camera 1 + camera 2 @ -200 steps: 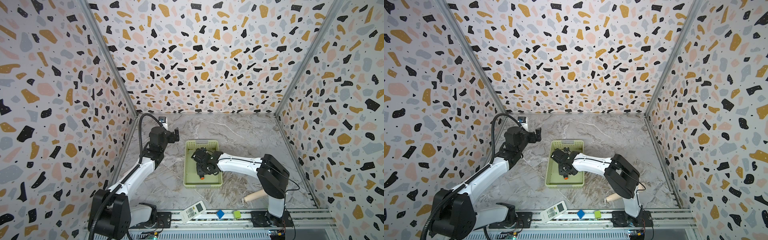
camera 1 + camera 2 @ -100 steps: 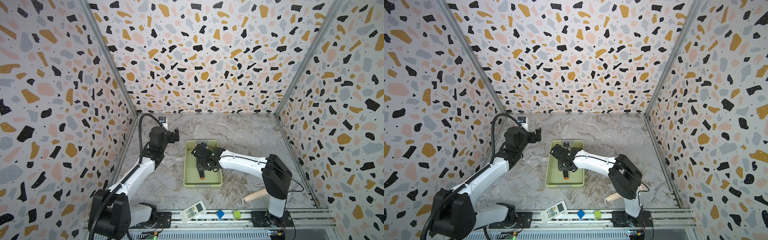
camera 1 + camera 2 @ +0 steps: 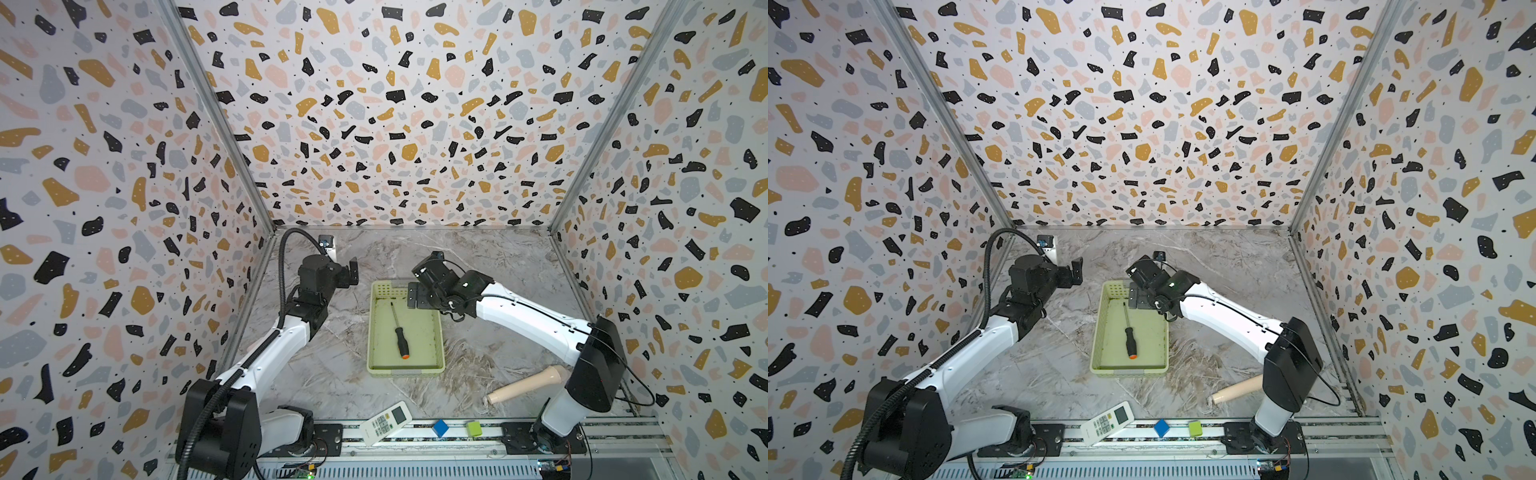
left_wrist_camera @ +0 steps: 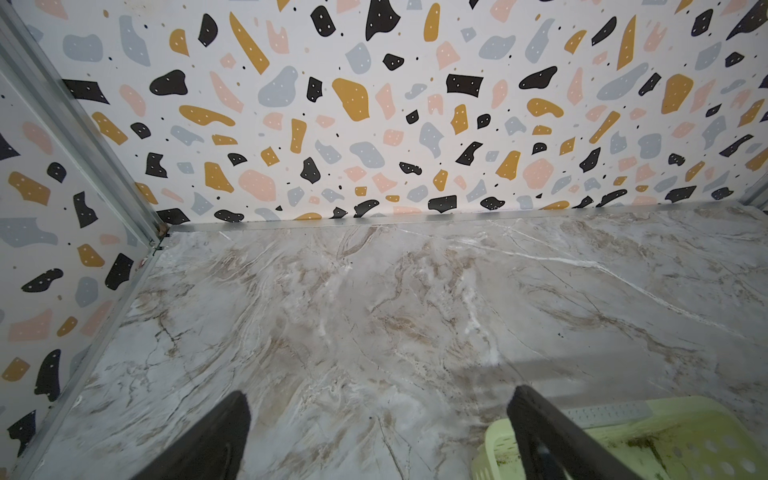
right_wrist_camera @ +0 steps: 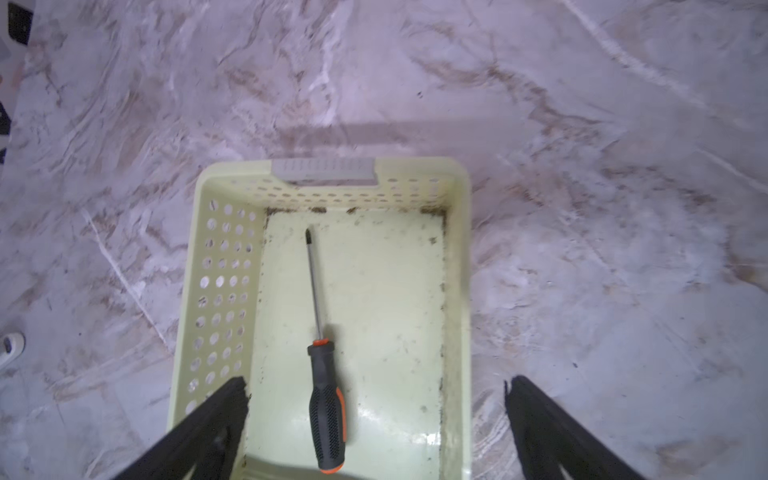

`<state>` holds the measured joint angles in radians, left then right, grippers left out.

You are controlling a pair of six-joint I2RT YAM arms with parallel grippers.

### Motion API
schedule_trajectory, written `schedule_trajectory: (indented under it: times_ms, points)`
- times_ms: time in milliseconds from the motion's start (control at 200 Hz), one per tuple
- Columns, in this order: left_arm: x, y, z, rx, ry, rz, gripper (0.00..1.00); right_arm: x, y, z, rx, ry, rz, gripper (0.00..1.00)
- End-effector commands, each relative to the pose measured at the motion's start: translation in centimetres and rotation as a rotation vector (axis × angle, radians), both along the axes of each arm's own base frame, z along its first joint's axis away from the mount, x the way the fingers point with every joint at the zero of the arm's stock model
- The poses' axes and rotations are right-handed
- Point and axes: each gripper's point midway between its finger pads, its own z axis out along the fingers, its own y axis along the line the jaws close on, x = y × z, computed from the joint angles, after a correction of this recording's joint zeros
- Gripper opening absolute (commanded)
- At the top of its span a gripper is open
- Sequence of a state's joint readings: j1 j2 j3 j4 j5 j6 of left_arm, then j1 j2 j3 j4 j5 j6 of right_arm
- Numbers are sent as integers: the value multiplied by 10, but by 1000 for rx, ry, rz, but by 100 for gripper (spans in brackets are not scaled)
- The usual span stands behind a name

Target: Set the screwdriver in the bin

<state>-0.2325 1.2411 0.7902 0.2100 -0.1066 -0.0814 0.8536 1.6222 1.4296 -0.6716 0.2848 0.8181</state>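
Note:
The screwdriver (image 3: pixel 400 336), black-handled with an orange end cap, lies flat on the bottom of the pale yellow-green bin (image 3: pixel 405 368), its thin shaft pointing to the far end. Both top views show it (image 3: pixel 1128 333) free inside the bin (image 3: pixel 1128 368). My right gripper (image 3: pixel 420 297) hangs open above the bin's far end, holding nothing. In the right wrist view the open gripper (image 5: pixel 376 386) frames the screwdriver (image 5: pixel 326 399) and the bin (image 5: pixel 457 291) below. My left gripper (image 3: pixel 353 270) is open, raised left of the bin; in its wrist view (image 4: pixel 376 399) nothing lies between the fingers.
A beige wooden handle (image 3: pixel 525 384) lies on the marble floor near the right arm's base. A white remote (image 3: pixel 385 422), a blue cube (image 3: pixel 439 428) and a green cube (image 3: pixel 473 428) sit along the front rail. Patterned walls close in three sides.
My right gripper has opened and let go of the screwdriver, which now rests on the bin's bottom. The gripper has risen and drawn back toward the bin's far end. The left arm has not moved.

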Motion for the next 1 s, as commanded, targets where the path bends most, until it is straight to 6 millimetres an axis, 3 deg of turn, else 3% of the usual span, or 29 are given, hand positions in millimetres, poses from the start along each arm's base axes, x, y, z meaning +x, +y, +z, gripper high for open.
schedule_trajectory:
  times_ms: [0,165,265,451,641,806,997]
  points:
    - [-5,-4,8,35,-45,-35,99,1,-32,20,22,-59,-64,99]
    - [-8,6,7,58,-49,11,99,8,-71,33,91,-104,-141,99]
    - [-5,10,16,29,-84,47,100,11,-102,44,73,-153,-198,99]
    - [-4,9,10,12,-72,51,100,13,-148,56,54,-213,-251,99]
    - [-6,13,10,16,-99,68,100,17,-176,61,-48,-289,-241,99]
    - [-20,31,5,28,-186,149,99,24,-200,52,-178,-363,-289,99]
    - [-42,50,2,18,-286,230,100,33,-201,60,-204,-536,-210,99]
